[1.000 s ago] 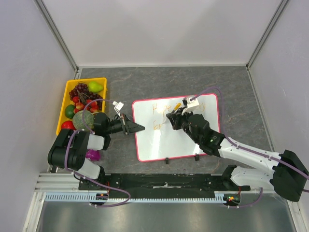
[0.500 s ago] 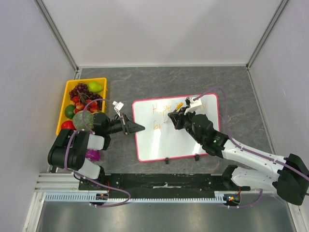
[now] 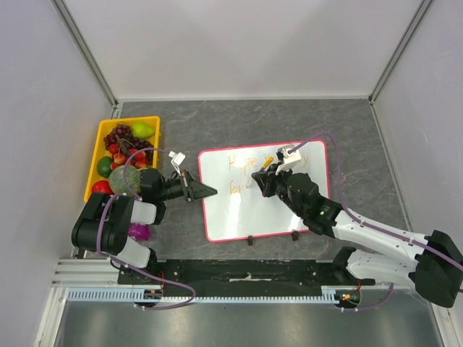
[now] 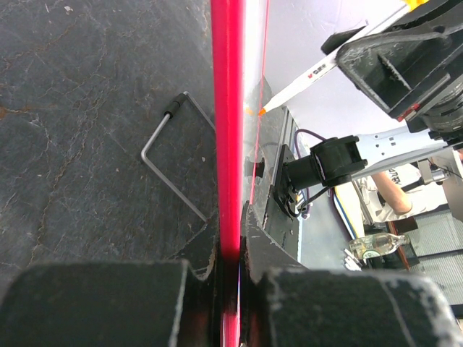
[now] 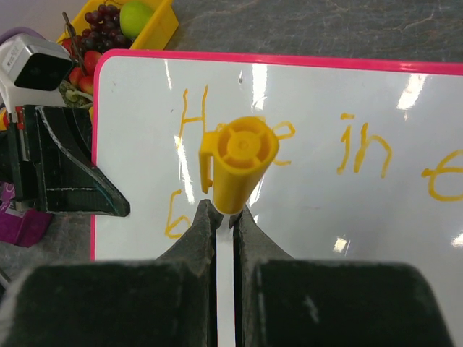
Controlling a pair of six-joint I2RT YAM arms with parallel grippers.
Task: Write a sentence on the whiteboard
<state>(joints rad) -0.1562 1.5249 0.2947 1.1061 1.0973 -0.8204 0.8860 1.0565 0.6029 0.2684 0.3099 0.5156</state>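
The whiteboard (image 3: 249, 213) lies flat on the table, with a pink frame and two black feet on its near edge. The orange sentence (image 3: 242, 160) so reads "Hope in e" on the top line, with a "b" starting the second line (image 5: 173, 213). My left gripper (image 3: 206, 191) is shut on the board's left pink frame (image 4: 228, 144). My right gripper (image 3: 262, 176) is shut on a white marker with a yellow cap (image 5: 239, 163), held over the board next to the "b". The marker's orange tip (image 4: 264, 110) shows in the left wrist view.
A yellow fruit tray (image 3: 98, 144) with grapes, a pear and other fruit stands left of the board. A purple object (image 3: 137, 233) lies by the left arm's base. A bent metal wire (image 4: 173, 155) lies by the board's edge. Grey walls enclose the table.
My right gripper, still holding the marker, has shifted slightly over the board near the start of the second line. The left gripper and the board have not moved.
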